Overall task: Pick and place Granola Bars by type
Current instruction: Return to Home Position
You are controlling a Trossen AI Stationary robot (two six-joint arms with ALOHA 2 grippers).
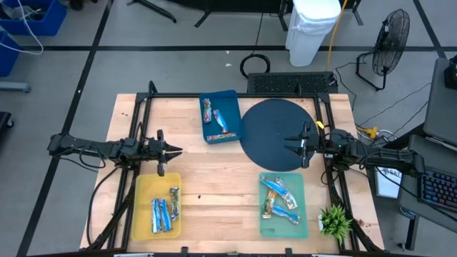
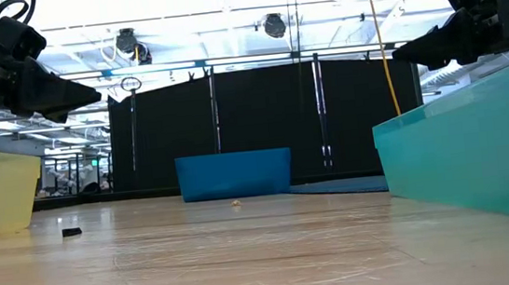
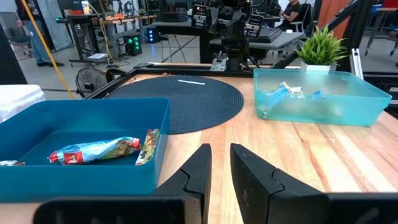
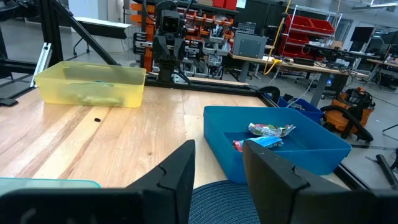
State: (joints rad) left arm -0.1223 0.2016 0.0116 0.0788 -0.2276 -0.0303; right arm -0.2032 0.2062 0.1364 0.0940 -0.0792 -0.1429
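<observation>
Though the granola bars are split among three bins, each lot lies inside its own walls. Blue-wrapped ones lie in the yellow bin on the left arm's side of the desk. A mixed heap fills the teal bin on the right arm's side. A few more sit in the blue bin, just beside the round dark mat. The left claw hovers over the desk near the yellow bin, fingers a little apart, holding nothing. The right claw hangs over the mat's edge, fingers parted, empty.
</observation>
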